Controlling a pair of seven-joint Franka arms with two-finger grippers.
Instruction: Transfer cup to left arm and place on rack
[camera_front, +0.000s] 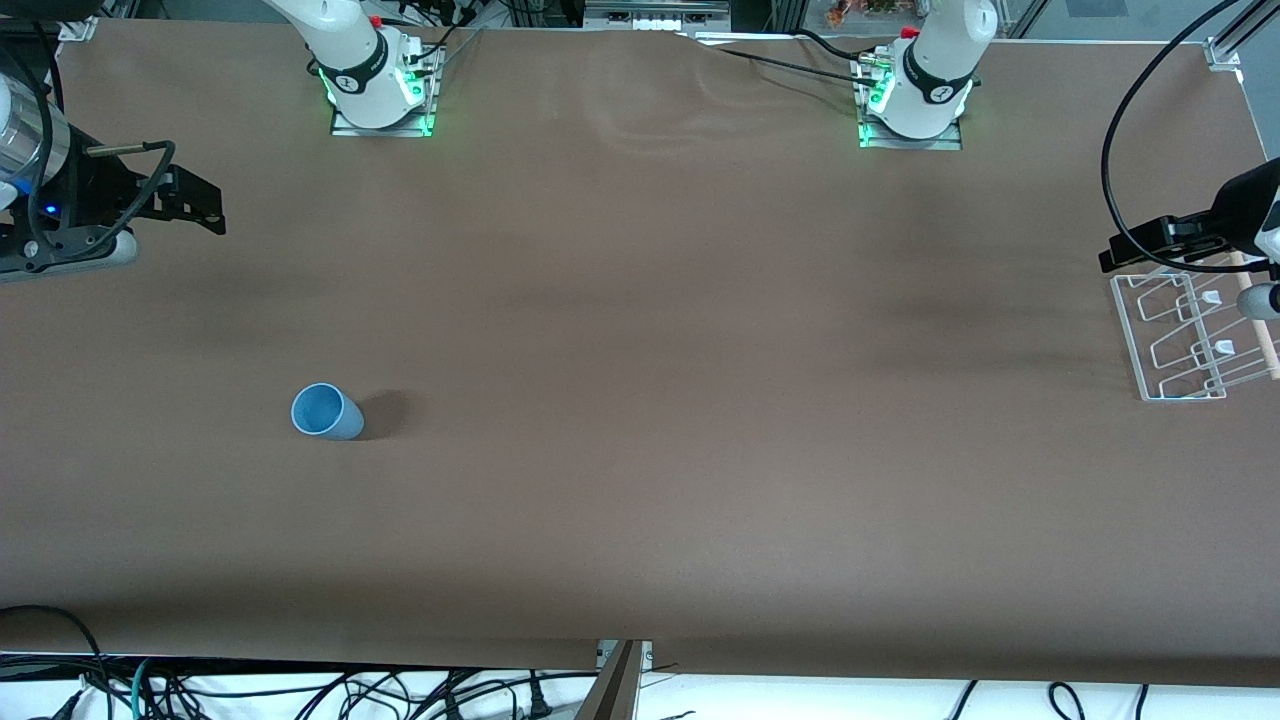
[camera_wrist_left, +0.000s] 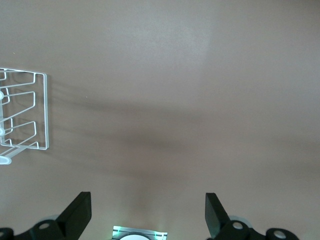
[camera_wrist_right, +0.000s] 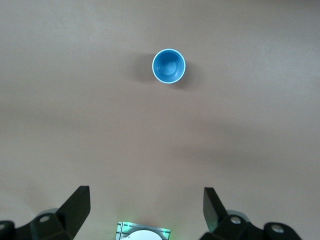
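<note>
The light-blue cup stands upright on the brown table, mouth up, toward the right arm's end and nearer to the front camera than both bases. It also shows in the right wrist view, well apart from the fingers. My right gripper hangs open and empty over the table's edge at the right arm's end; it also shows in its own wrist view. My left gripper hangs open and empty over the rack's edge; it also shows in its own wrist view. The white rack lies at the left arm's end and also shows in the left wrist view.
The right arm's base and the left arm's base stand along the table's back edge with green lights. Black cables loop over the left arm's end. Cables hang below the table's front edge.
</note>
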